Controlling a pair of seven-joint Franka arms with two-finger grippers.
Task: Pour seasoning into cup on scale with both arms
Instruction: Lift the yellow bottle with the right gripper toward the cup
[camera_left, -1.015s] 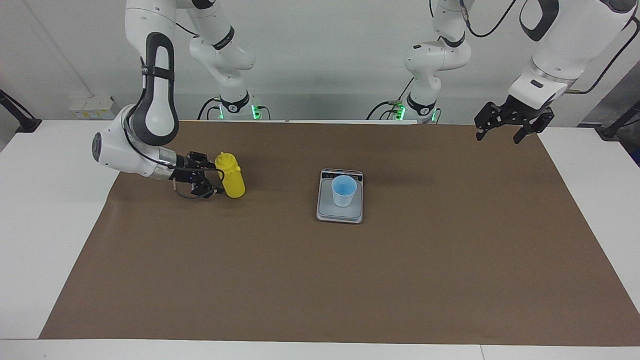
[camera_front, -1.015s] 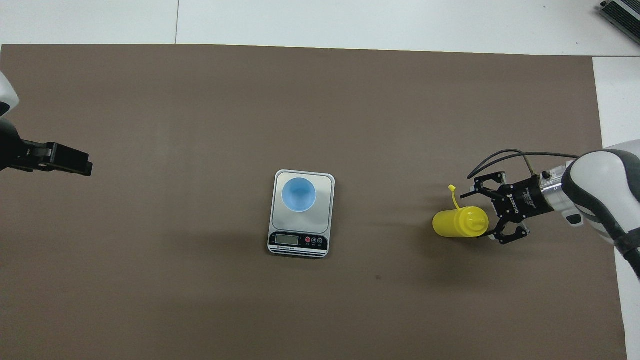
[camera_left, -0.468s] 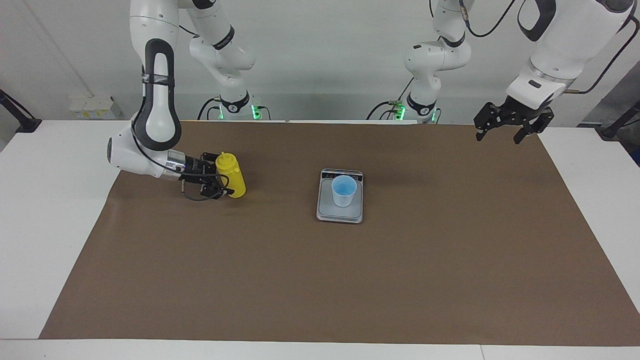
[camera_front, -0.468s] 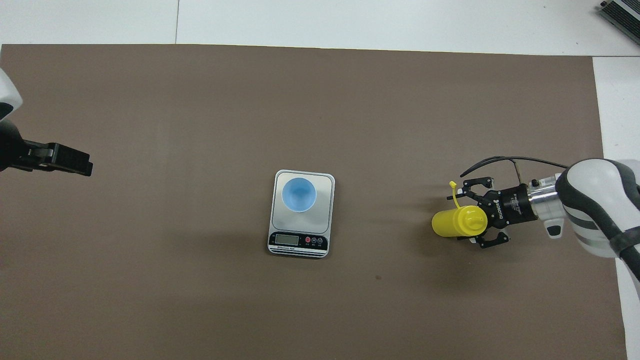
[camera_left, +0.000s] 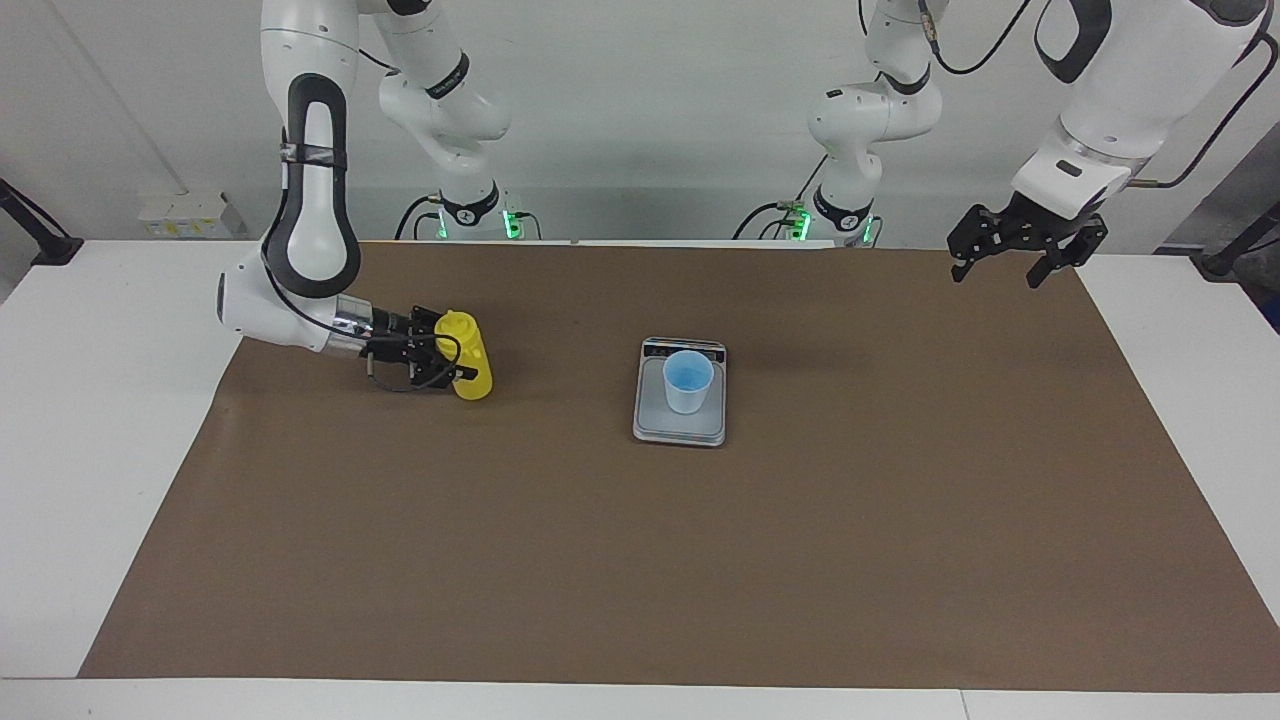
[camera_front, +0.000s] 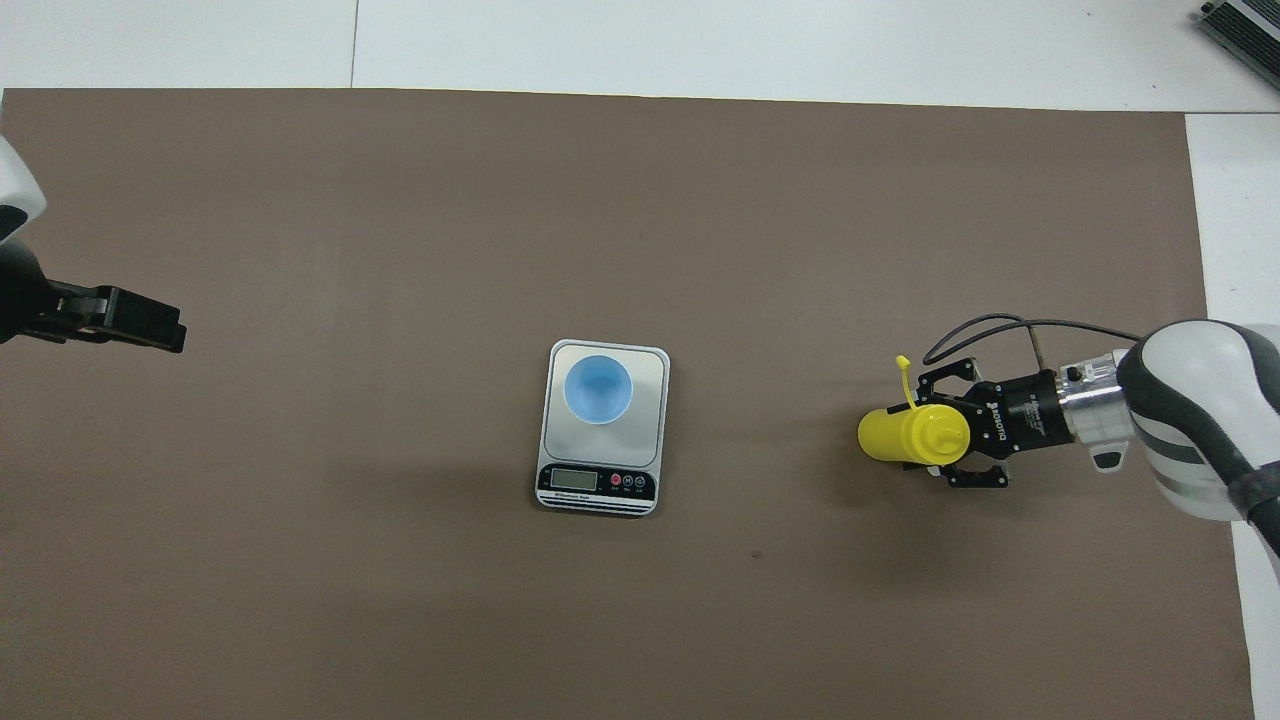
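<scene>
The yellow seasoning bottle (camera_left: 472, 365) stands upright on the brown mat toward the right arm's end of the table, also seen from above (camera_front: 895, 437). My right gripper (camera_left: 447, 362) reaches in low and level from the side and is closing on the bottle's upper body (camera_front: 938, 440). The light blue cup (camera_left: 688, 381) stands upright on the silver scale (camera_left: 652, 425) at mid table, and both show in the overhead view, cup (camera_front: 597, 388) and scale (camera_front: 650, 445). My left gripper (camera_left: 998, 274) hangs open and empty above the mat's corner at the left arm's end (camera_front: 160, 335), waiting.
A brown mat (camera_left: 640, 560) covers most of the white table (camera_left: 100, 420). The scale's display strip (camera_front: 597, 482) faces the robots. Nothing stands between the bottle and the scale.
My right gripper slid forward around the bottle and is closing on it. The bottle has shifted a little toward the scale. The left arm has not moved.
</scene>
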